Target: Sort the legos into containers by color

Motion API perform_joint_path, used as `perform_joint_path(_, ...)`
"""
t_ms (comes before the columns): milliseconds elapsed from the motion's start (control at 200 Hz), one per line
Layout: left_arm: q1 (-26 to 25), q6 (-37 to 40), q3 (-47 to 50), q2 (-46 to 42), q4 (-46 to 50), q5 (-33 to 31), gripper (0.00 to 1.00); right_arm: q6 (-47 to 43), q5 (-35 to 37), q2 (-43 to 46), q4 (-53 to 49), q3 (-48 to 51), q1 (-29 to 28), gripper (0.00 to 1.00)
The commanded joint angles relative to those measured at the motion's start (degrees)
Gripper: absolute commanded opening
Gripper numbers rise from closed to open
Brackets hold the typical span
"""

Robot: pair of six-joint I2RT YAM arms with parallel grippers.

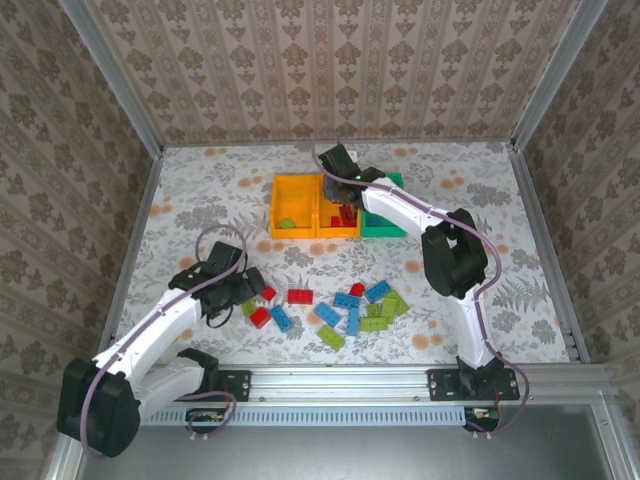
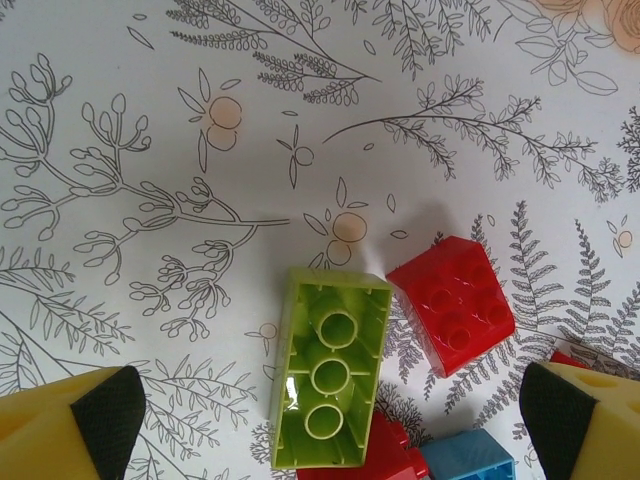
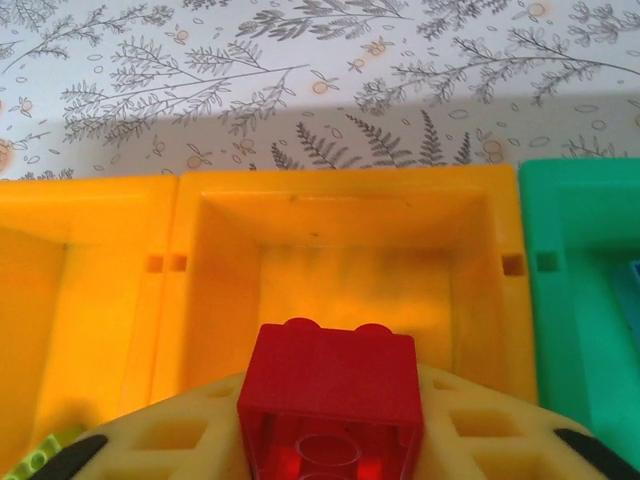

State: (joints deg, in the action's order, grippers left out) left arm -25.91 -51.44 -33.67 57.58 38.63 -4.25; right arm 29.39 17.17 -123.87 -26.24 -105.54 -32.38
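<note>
White floral tabletop (image 1: 200, 190), beige damask walls (image 1: 330, 60) | left fingers (image 2: 100, 415) spread wide | right fingers (image 3: 605, 450) beside red brick (image 3: 330, 385), cannot tell if pinching

Three containers stand just ahead of the right gripper (image 3: 330, 455): two orange containers (image 3: 340, 185) and one green container (image 3: 580, 175). One red brick (image 3: 330, 380) sits between its fingers (image 3: 490, 425). One lime green brick (image 1: 288, 222) lies in the orange container to its left. From beneath the left gripper (image 2: 325, 420) out to its right, the table (image 1: 200, 200) carries four red legos (image 1: 300, 296), five blue legos (image 1: 347, 300) and four or five lime green legos (image 1: 378, 323), too crowded to count surely.
</note>
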Motion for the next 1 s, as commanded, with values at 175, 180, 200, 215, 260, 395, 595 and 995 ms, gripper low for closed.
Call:
perform_joint_path(175,-3.3,-5.9,-4.0,5.8,3.6,3.3,1.00,-0.7,-2.2,-0.5,-3.2,-2.2,0.7,0.52)
perform_joint_path(180,-3.3,-6.0,-3.9,5.9,3.6,3.3,1.00,-0.7,-2.3,-0.5,-3.2,-2.1,0.7,0.52)
perform_joint_path(200,-3.4,-7.0,-3.7,6.0,3.5,3.6,1.00,-0.7,-2.7,-0.4,-3.0,-2.1,0.7,0.53)
perform_joint_path(215,-3.5,-7.6,-3.5,6.0,3.4,3.8,1.00,-0.7,-3.0,-0.3,-3.0,-2.1,0.7,0.53)
perform_joint_path(260,-3.8,-9.1,-3.0,6.1,2.8,4.3,1.00,-0.8,-3.7,-0.4,-2.8,-2.2,0.7,0.53)
perform_joint_path(395,-5.5,-10.5,-3.0,6.0,3.1,3.9,1.00,-0.9,-4.4,0.3,-2.9,-2.0,0.7,0.58)
perform_joint_path(595,-6.3,-6.9,-1.8,5.8,6.6,2.4,0.96,-1.5,-4.6,2.3,-2.4,0.2,1.1,0.61)
perform_joint_path(995,-6.0,-4.3,1.5,7.1,4.0,0.5,0.78,-0.5,-3.9,7.4,-2.3,5.8,2.1,0.64)
